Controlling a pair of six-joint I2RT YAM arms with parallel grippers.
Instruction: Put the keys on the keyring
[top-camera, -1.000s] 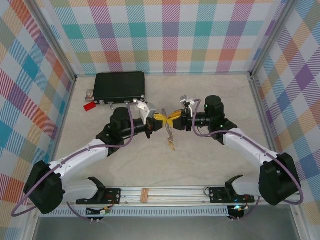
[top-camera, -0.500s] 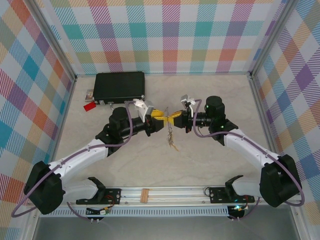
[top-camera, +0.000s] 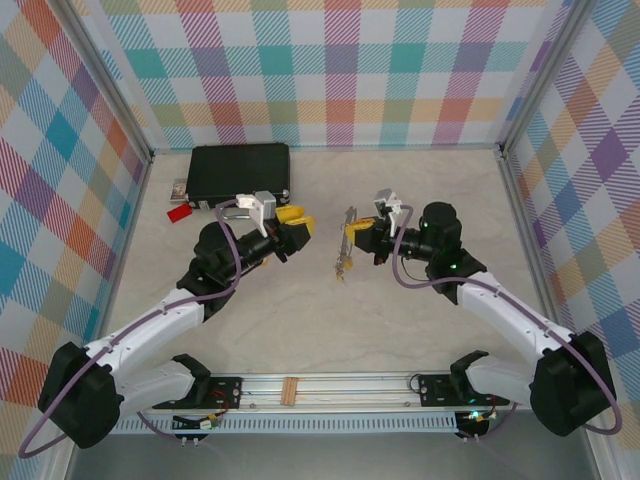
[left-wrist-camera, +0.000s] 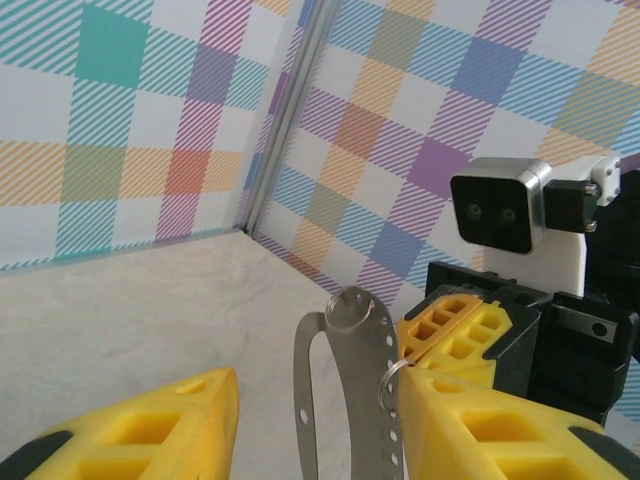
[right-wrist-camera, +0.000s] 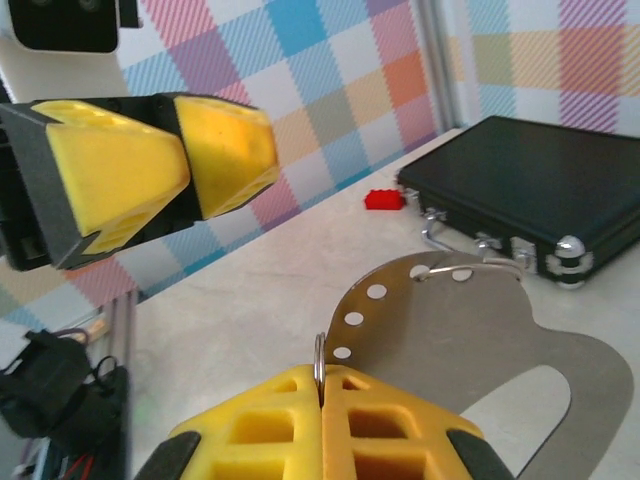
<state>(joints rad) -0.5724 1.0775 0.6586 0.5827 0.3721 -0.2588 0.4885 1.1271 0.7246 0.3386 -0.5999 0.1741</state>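
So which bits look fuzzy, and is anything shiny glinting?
Left wrist view: the left gripper has soft, fuzzy yellow fingers right by the lens; the holed metal plate is sharper. Right wrist view: the black case looks crisp, with a bright glint on its corner cap. Top view: even light, faint shadows.

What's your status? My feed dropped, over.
Left gripper open, empty. Right gripper shut on thin silver wire keyring with flat holed steel plate. Black hard case, red block far left, off the path.
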